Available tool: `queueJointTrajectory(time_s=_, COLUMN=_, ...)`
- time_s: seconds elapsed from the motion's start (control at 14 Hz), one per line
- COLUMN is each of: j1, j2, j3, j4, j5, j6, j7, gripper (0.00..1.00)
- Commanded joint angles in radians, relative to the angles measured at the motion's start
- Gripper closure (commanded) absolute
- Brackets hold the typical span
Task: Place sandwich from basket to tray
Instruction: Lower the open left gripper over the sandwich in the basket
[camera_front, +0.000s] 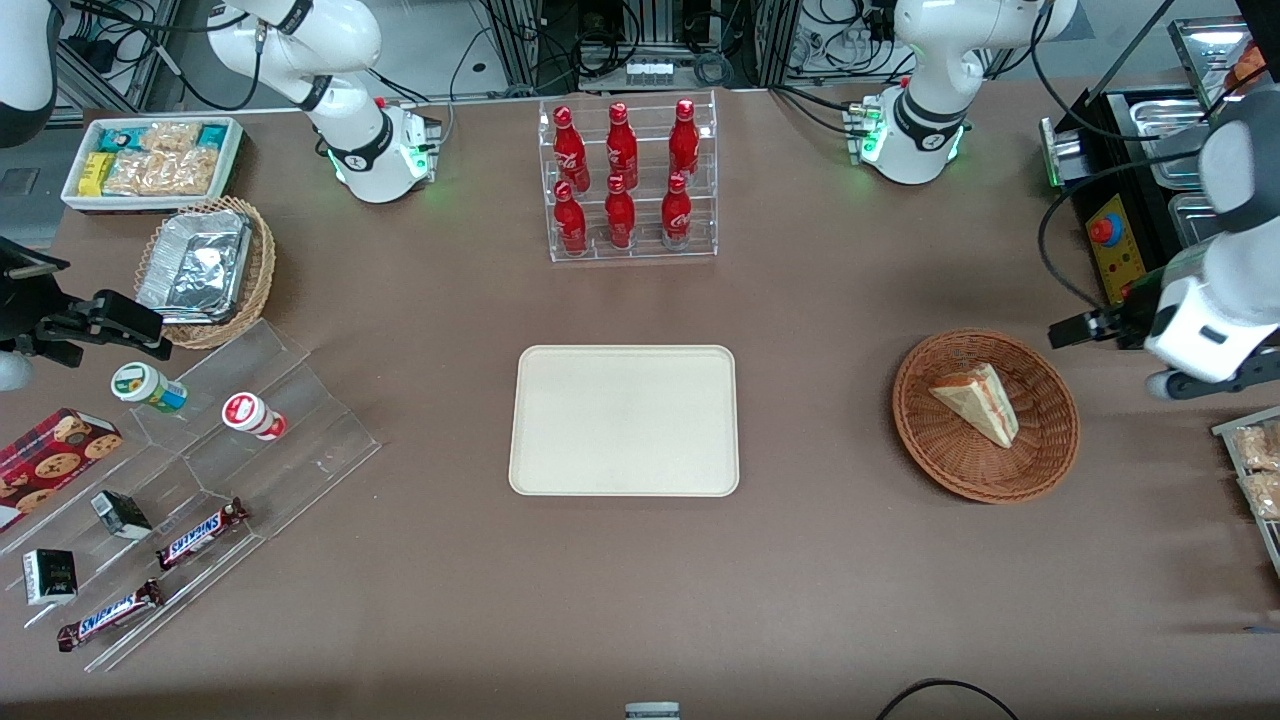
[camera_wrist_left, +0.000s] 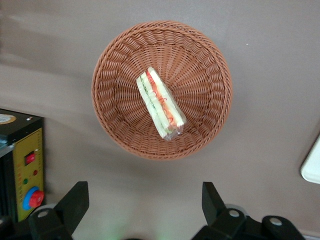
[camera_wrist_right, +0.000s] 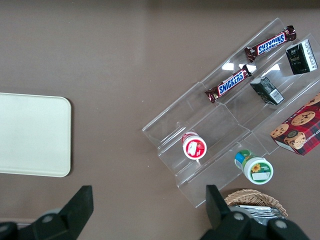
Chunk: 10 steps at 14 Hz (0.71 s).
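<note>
The sandwich (camera_front: 975, 402), a pale triangular wedge with a red and green filling stripe, lies in the round reddish-brown wicker basket (camera_front: 1050, 440) toward the working arm's end of the table. The cream rectangular tray (camera_front: 624, 420) lies bare at the table's middle. My left gripper (camera_front: 1085, 328) hangs open and empty above the table, beside the basket and a little farther from the front camera. In the left wrist view the sandwich (camera_wrist_left: 161, 102) lies in the basket (camera_wrist_left: 200, 75), ahead of the open gripper (camera_wrist_left: 144, 192), and a tray corner (camera_wrist_left: 312, 165) shows.
A black control box with a red button (camera_front: 1110, 235) stands close to the gripper. A clear rack of red bottles (camera_front: 630, 180) stands farther from the camera than the tray. An acrylic snack shelf (camera_front: 200, 450), a tan foil-tray basket (camera_front: 205, 265) and a white snack bin (camera_front: 150, 160) lie toward the parked arm's end.
</note>
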Motion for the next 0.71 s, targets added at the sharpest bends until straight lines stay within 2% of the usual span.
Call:
queueJointTrajectory(time_s=0.0, j1=0.014, j2=-0.019, j3=-0.008, j4=-0.120, j5=-0.012, j6=0.129, j7=-0.065, gripper=0.00)
queueJointTrajectory(time_s=0.36, j1=0.016, j2=-0.017, j3=-0.008, j4=-0.285, j5=-0.005, j6=0.307, j7=-0.172, gripper=0.00)
queueJointTrajectory(time_s=0.64, j1=0.040, j2=0.031, j3=-0.007, j4=-0.325, j5=-0.015, j6=0.438, j7=-0.278, gripper=0.00)
